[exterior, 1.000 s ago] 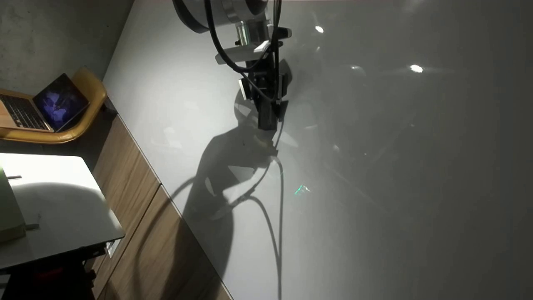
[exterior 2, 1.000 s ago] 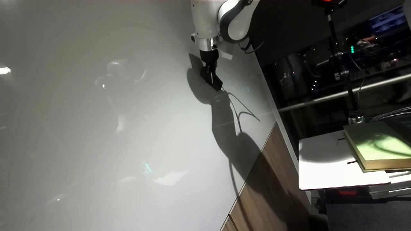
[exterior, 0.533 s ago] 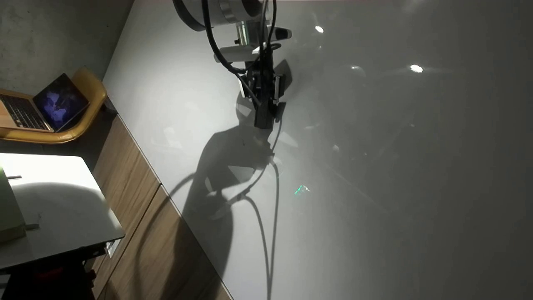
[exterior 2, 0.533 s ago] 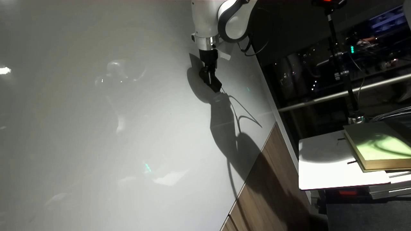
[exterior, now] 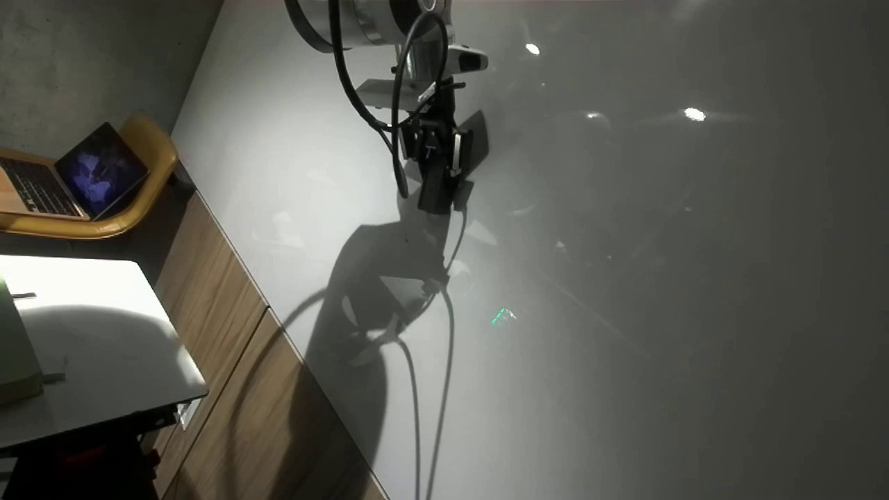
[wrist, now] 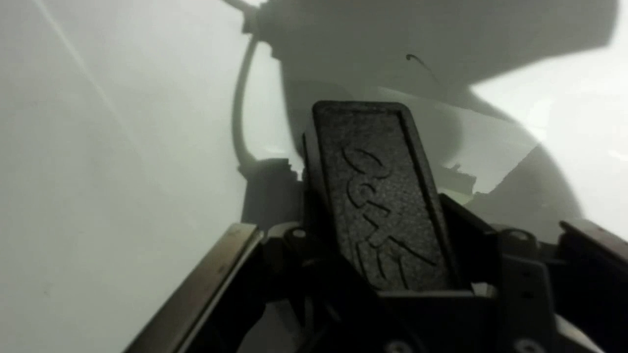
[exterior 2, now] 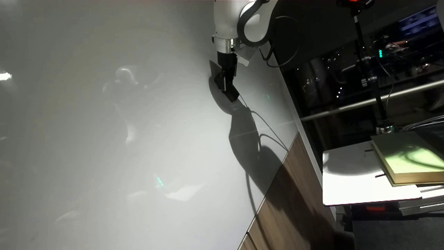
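Slipping is our first worry: the end effector (wrist: 385,220) holds an engraved block (wrist: 378,191), perhaps a board eraser, pinched by its long sides, and it juts out between eleven and twelve o'clock in the wrist view. If its far end meets the glossy white bench (exterior 2: 138,215) at a slant, we judge that the drag could twist it in the grip. We cannot tell whether block and bench touch. A black cable loop (exterior: 394,118) hangs just beside the end effector at nine o'clock in an exterior view; we think that turning could snag it. The bench ends toward half past four in an exterior view, where a wood-grain panel (exterior 2: 298,180) begins, so travelling too far that way could carry the block past its support.

Texturally, the block reads as dark, matte and grainy: a long rectangle with rounded corners, a thin rim and curving incised strokes that we cannot read. The bench looks slick and hard, throwing back white glare (exterior: 694,114). Just past twelve o'clock from the block in the wrist view we make out a thin, hooked dark mark (wrist: 413,58), perhaps ink or a hair.
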Robot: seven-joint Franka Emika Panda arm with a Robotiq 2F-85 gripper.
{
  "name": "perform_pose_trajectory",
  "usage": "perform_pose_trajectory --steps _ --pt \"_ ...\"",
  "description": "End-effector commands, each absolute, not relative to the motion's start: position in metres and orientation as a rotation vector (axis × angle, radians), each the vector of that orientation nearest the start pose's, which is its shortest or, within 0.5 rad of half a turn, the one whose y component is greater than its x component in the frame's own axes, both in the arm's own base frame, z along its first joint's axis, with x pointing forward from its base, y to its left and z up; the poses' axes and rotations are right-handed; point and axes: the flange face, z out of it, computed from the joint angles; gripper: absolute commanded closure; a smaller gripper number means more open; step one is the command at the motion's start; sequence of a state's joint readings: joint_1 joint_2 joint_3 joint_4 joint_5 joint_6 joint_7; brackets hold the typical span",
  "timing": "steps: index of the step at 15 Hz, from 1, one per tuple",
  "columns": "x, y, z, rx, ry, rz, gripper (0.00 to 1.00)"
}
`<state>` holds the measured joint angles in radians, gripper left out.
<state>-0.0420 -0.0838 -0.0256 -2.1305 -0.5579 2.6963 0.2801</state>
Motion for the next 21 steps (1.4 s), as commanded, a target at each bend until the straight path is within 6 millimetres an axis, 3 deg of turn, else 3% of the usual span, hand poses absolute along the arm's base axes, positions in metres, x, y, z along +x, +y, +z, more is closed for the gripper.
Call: perform_pose_trajectory --steps 1,10,21 --pt "0.58 -0.02 0.504 -3.077 -0.11 -1.303 0.66" --pt "0.566 -0.035 0.454 -2.911 -0.076 -1.41 0.66" --pt "0.579 -0.037 0.414 -2.938 -0.126 -1.358 0.66"
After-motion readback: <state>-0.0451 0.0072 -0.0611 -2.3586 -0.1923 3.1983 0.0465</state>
